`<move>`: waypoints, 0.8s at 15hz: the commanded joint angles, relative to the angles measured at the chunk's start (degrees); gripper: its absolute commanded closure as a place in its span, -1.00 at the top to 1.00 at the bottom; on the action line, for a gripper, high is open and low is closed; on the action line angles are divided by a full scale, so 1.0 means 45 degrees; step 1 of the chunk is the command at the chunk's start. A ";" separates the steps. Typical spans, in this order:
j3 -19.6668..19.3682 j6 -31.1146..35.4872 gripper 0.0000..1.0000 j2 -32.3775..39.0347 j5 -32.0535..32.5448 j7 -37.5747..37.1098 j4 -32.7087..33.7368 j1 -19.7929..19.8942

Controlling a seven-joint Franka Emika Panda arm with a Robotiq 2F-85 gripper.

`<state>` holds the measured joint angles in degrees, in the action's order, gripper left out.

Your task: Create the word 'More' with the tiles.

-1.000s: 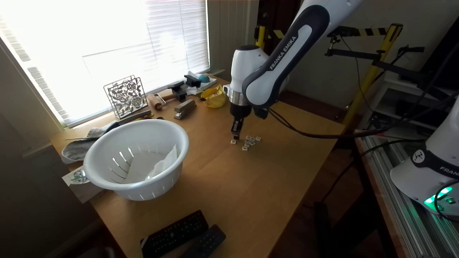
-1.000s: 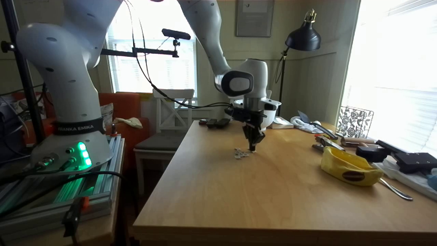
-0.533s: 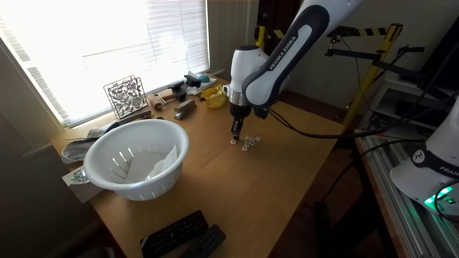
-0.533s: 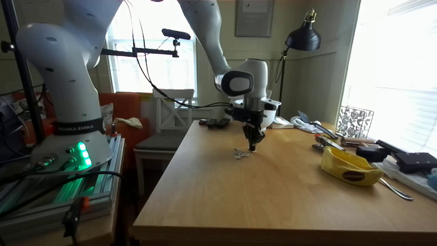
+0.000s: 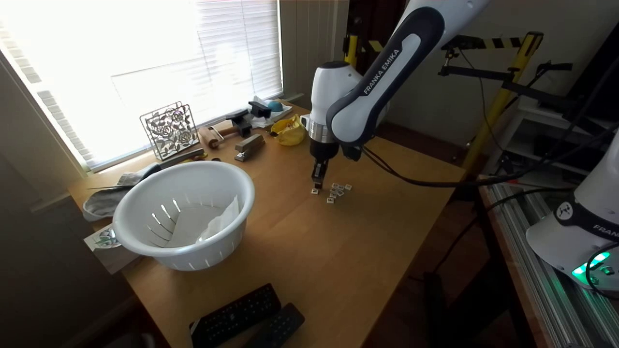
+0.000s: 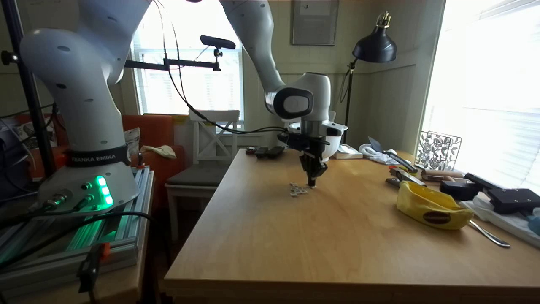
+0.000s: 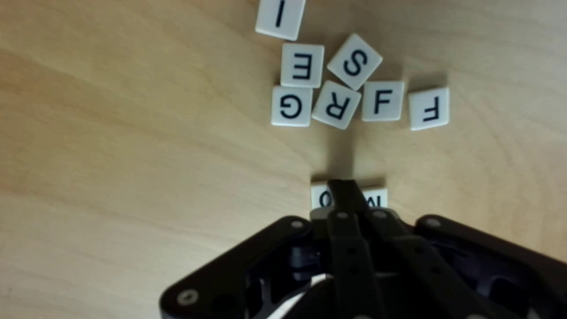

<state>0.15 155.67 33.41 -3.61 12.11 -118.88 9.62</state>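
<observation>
- The black two-finger gripper (image 7: pixel 347 195) points down, its fingers pressed together, holding nothing that shows; in both exterior views it and the white-and-dark robot arm (image 5: pixel 387 82) look unmoved since the earlier frames.
- At the fingertips, on the pale wooden table (image 5: pixel 367 232), lie two small cream-white square letter tiles: in the wrist view, the O tile (image 7: pixel 322 196) to the left, the M tile (image 7: pixel 376 198) to the right. The fingers cover part of each, so whether these two touch I cannot tell.
- Farther up that view run the white square G tile (image 7: pixel 292 106), R tile (image 7: pixel 336 105), F tile (image 7: pixel 383 101) and, slightly apart, an upside-down second F tile (image 7: pixel 429 108).
- Past that row: the white square E tile (image 7: pixel 302 65) against the G, the tilted S tile (image 7: pixel 354 62) near the R, and the I tile (image 7: pixel 280 15), cut by the top edge.
- Well apart on the table: a yellow boat-shaped holder (image 6: pixel 426 209), a grey metal stapler (image 5: pixel 249 146), a round white plastic bowl (image 5: pixel 217 254) with slotted sides.
- Farther off: two black rectangular remotes (image 5: pixel 237 311), and a dark metal flower-patterned rack (image 5: pixel 170 129) by the window.
</observation>
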 commanded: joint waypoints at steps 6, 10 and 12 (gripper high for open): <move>0.0246 0.0047 -1.00 0.0455 0.0000 0.0210 0.0271 0.0217; 0.0359 0.0491 -1.00 -0.0171 -0.0099 0.0384 -0.0296 0.0382; 0.0446 0.0824 -1.00 -0.0404 -0.0103 0.0483 -0.0562 0.0471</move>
<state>0.69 156.78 33.38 -3.61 12.50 -119.04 10.11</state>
